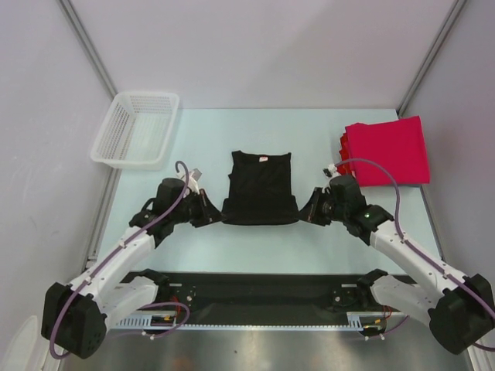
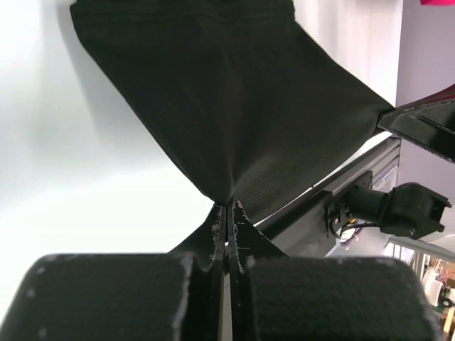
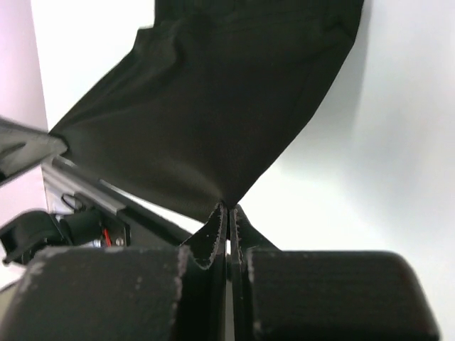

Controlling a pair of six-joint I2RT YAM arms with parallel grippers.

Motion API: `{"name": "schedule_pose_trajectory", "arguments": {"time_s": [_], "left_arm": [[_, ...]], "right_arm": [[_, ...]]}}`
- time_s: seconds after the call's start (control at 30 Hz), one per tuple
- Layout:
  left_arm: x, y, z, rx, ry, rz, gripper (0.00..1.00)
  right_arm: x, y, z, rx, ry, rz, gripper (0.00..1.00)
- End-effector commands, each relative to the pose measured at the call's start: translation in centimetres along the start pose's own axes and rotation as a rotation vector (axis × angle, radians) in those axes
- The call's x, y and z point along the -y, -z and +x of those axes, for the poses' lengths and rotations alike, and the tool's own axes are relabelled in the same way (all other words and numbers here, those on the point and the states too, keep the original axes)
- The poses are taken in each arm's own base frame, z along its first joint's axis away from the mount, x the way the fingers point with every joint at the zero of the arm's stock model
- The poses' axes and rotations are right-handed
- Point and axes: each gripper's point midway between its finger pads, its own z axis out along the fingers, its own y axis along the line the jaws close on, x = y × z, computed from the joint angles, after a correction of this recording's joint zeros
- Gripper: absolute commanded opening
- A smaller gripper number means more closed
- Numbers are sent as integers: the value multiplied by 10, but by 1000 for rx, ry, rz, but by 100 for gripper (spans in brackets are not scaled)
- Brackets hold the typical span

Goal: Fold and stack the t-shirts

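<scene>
Pale blue-green flat tabletop (image 1: pixel 255 247), closed in by grey panels at left, right and far side, with a black rail along the near edge. Bare surface around the middle on all sides: a wide strip towards the far wall, narrower strips out to each flank, and a band between cloth and rail.

Plain black cloth t-shirt (image 1: pixel 261 189) at the table's middle, collar and small label to the far side, hem to the near side, sleeves not showing. Near hem stretched straight from one lower corner to the other. Well apart from everything else on the table.

Folded stack of bright red t-shirts (image 1: pixel 389 151) at the far right, close to the right panel.

White plastic mesh basket (image 1: pixel 147 94) at the far left corner, overhanging the table's left edge.

Both arms reaching forward and bent inward at the elbow, wrists low and turned towards each other, mirror-fashion.

Left gripper (image 2: pixel 227 209) at the shirt's near left corner, fingers pressed together with black cloth pinched between the tips. Right gripper (image 3: pixel 229 211) at the near right corner, fingers likewise closed tight on the cloth.
</scene>
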Motion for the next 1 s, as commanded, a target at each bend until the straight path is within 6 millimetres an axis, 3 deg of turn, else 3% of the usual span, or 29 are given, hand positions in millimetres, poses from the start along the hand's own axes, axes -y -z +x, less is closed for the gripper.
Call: {"name": "schedule_pose_trajectory", "arguments": {"time_s": [0.0,0.13,0.3,0.47,0.53,0.6,0.63,0.73,0.9,0.97], "left_arm": [[23,5,-21,16,-39,42,0],[27,3,-49,74,-44,8,0],[30,-9,-85,89,-27,-15,0],[29,-25,-127,119,-9,-21,0],[18,-36,-140,112,17,-47,0],[20,-40,-160,137,16,-45,0],[10,-50,-165,124,36,-65,0],[10,-59,-191,143,43,-64,0],[-5,-101,-223,112,95,-57,0],[-6,-111,-245,132,99,-49,0]], "right_arm": [[-11,3,-28,32,11,9,0],[-14,-4,-57,50,3,21,0],[-17,-10,-107,106,-4,21,0],[-4,-43,-135,65,-15,52,0],[-4,-48,-151,75,-16,44,0],[9,-62,-160,66,-38,61,0],[5,-66,-171,78,-35,42,0],[18,-84,-184,62,-51,53,0],[28,-112,-224,77,-71,39,0],[45,-132,-232,62,-97,52,0]]}}
